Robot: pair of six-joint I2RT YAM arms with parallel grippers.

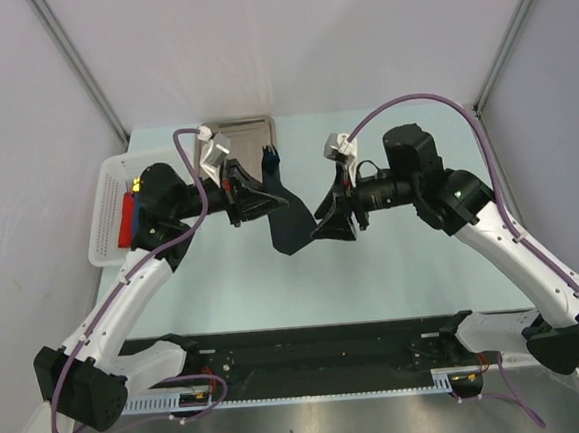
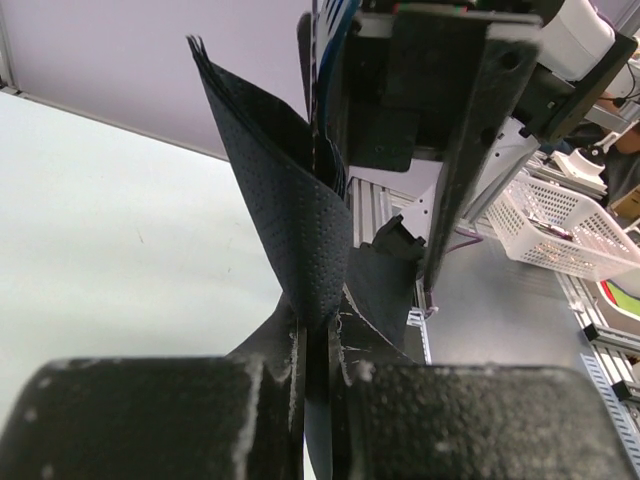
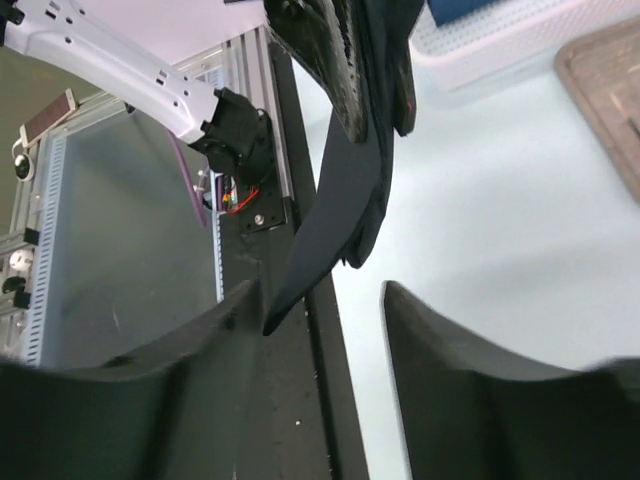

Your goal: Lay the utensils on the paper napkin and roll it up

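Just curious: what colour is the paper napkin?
Black, finely dotted napkin; left wrist view shows it best.

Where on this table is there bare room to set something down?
Free: the table strip between the hanging paper napkin and the black rail. Crowded: the middle, where left gripper and right gripper meet, and by the brown tray and white basket.

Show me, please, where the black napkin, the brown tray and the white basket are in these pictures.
napkin (image 1: pixel 290 226): top view, the middle of the black sheet.
tray (image 1: pixel 248 139): top view, a bare brown part near its middle.
basket (image 1: pixel 104 216): top view, the white lattice on its left side.
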